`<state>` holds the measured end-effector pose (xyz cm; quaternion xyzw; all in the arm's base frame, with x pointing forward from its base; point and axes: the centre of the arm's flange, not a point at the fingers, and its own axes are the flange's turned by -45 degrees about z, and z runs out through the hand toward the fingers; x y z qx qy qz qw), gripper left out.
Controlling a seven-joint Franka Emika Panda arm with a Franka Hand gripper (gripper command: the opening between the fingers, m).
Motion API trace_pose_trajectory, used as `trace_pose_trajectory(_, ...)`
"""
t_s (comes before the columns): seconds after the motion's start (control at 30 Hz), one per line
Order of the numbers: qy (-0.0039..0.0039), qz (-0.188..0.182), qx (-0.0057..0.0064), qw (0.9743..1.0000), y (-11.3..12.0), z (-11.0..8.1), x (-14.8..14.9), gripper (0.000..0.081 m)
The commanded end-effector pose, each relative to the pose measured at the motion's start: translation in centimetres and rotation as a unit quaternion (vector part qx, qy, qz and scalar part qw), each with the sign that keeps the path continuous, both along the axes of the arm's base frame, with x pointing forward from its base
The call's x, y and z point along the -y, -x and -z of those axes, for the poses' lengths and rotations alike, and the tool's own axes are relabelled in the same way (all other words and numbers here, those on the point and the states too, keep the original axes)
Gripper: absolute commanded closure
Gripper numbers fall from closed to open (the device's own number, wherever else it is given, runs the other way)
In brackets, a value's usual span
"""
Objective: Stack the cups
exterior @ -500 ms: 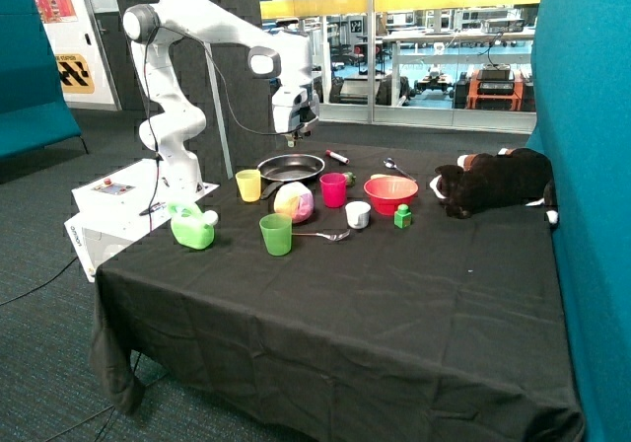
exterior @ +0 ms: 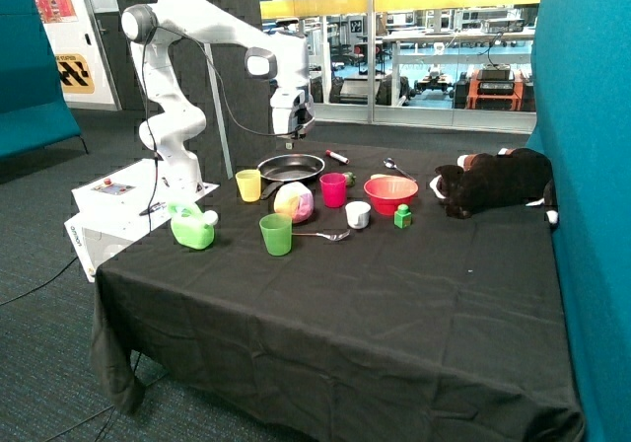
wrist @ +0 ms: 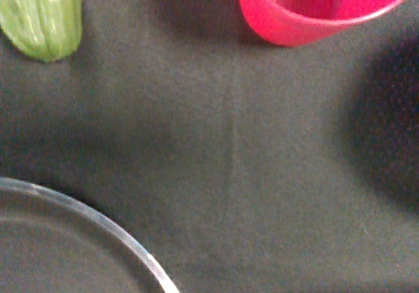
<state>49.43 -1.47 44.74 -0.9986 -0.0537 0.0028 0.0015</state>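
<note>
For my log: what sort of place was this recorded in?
Probably a robotics lab or office: a Franka arm beside a black-clothed table, teal partitions, and glass walls onto workbenches. Its tool hangs above the pan.

My arm point(exterior: 202, 28) was glossy white, built of rounded, tube-like links. Grey caps sat at my joints: one round disc at the shoulder bend point(exterior: 136, 23), another on the elbow point(exterior: 260, 64). A thin black cable point(exterior: 219, 87) hung loose from my upper link and trailed toward my wrist. My wrist end point(exterior: 292, 118) turned dark, a black block beneath the white casing. My base point(exterior: 179, 171) was white as well, standing beside the table's black cloth.
</note>
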Motion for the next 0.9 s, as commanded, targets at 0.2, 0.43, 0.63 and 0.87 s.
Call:
trace_pose_trajectory(0.2, 0.00127, -0.031, 0.003, 0.9995, 2.8, 0.7, 2.0, 0.045)
trace_pose_trajectory(0.43, 0.00127, -0.03, 0.003, 0.9995, 5.1, 1.2, 2.8, 0.045)
trace_pose_trajectory(0.63, 0.00131, -0.018, 0.0029, 0.9998, 6.7, 1.4, 4.1, 0.045)
trace_pose_trajectory(0.87, 0.00133, -0.012, 0.0029, 0.9999, 8.2, 1.6, 5.4, 0.0439)
